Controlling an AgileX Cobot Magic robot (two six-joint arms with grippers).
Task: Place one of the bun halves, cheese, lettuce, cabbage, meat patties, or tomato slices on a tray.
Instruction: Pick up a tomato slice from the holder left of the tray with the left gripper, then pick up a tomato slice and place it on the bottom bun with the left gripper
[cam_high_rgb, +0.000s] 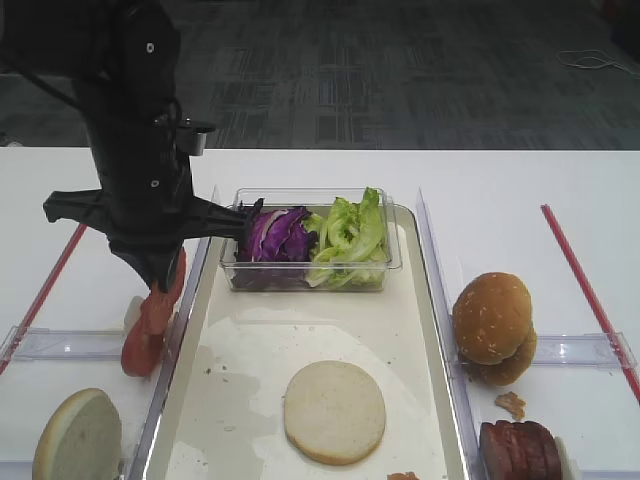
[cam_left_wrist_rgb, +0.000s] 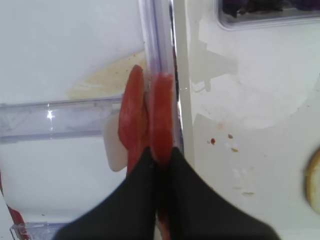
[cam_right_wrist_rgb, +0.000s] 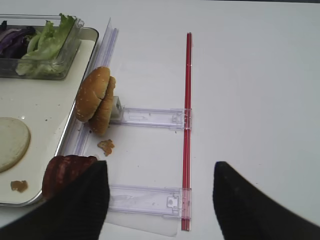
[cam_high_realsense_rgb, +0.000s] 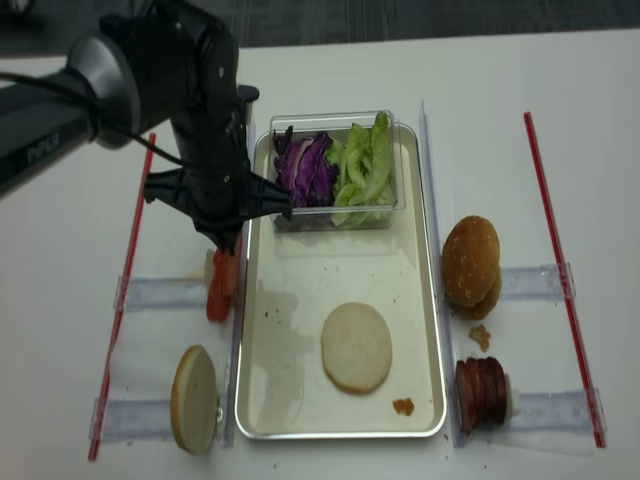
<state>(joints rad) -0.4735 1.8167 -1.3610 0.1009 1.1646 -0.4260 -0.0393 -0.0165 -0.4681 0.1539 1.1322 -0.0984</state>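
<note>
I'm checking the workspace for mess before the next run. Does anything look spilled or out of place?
Yes: a loose brown scrap lies in the tray's near right corner, and a crumb sits on the table below the stacked bun halves.

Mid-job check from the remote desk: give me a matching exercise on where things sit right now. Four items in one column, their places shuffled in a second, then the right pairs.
Items
1. tomato slices
2. cabbage
3. pale bun half
4. meat patties

Places
A. flat on the tray, near its front
B. on the table right of the tray, near the front edge
C. in the clear box at the tray's far end, beside the lettuce
D. pinched in the left claw, just outside the tray's left rim

Pairs: 1-D, 2-C, 3-A, 4-B
</note>
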